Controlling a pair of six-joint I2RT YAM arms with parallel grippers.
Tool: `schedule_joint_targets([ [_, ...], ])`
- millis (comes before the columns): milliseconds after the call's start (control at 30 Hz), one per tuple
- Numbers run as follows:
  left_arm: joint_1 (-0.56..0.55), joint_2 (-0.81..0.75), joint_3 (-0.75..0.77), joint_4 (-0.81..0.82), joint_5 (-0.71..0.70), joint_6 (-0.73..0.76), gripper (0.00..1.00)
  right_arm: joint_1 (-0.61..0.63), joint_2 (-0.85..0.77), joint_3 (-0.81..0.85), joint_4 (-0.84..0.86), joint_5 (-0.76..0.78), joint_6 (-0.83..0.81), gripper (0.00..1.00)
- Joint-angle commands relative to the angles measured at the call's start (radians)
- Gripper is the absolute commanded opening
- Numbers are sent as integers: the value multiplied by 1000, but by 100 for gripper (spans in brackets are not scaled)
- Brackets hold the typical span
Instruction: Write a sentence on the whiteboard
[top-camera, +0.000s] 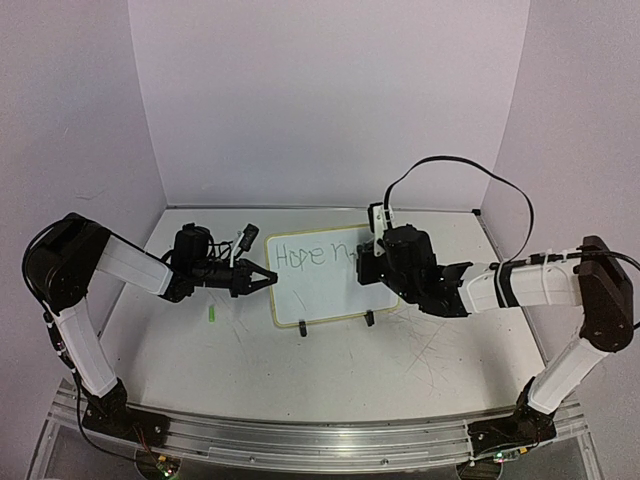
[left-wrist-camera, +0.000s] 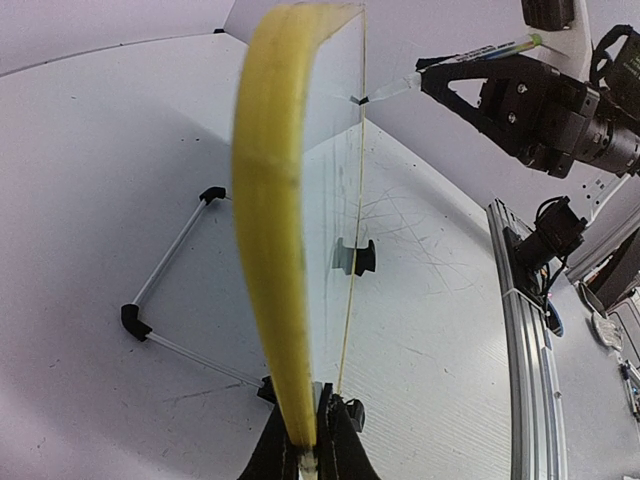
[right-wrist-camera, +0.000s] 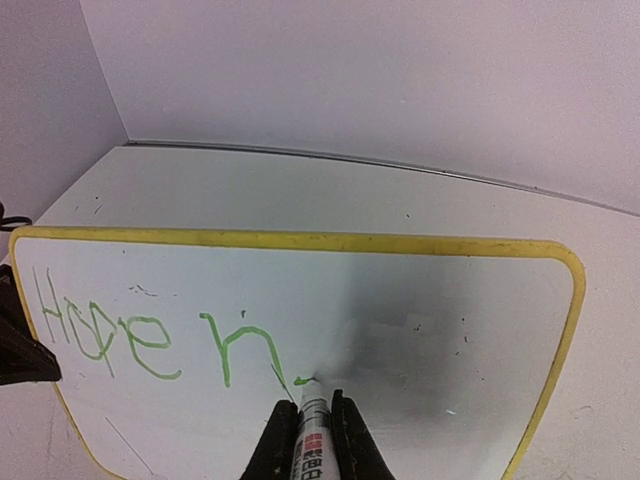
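Overhead, the whiteboard (top-camera: 322, 296) stands leaning back near the middle of the counter (top-camera: 430, 360), long side down, on two black clip feet (top-camera: 302, 328) at its lower edge. The sentence (top-camera: 310, 256) is unfinished: green letters along the top left read "Hope n", second line not started. The left pincer (top-camera: 268, 279) comes in from the left and meets the board's left edge. The right pincer (top-camera: 370, 262) is in front of the board's right half, covering part of it; its grip cannot be read from this view. A small green bit (top-camera: 212, 314) lies on the counter below the left pincer, apart from the board.

In the left wrist view the board is seen edge-on, yellow rim facing the camera. The left pincer is clenched on that rim at the bottom of the frame, fingers on either side. A wire stand (left-wrist-camera: 170, 262) with black corner caps lies on the counter behind the board. On the writing side the right pincer grips a marker (left-wrist-camera: 480, 55), whose tip touches the board face near its top. A metal rail (left-wrist-camera: 520, 330) runs along the counter's near edge.

In the right wrist view the right pincer is clamped tight on the marker barrel, and the tip is on the board just right of the green "n", at the end of a thin slanting stroke. The left pincer shows as a dark shape at the board's left edge.
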Motion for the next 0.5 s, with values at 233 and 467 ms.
schedule_joint_targets([
  [233, 9, -12, 5, -36, -123, 72, 0, -20, -19, 40, 31, 83, -29, 0],
  [467, 9, -13, 5, -37, -123, 72, 0, -20, -6, 60, 42, 74, -40, 0],
])
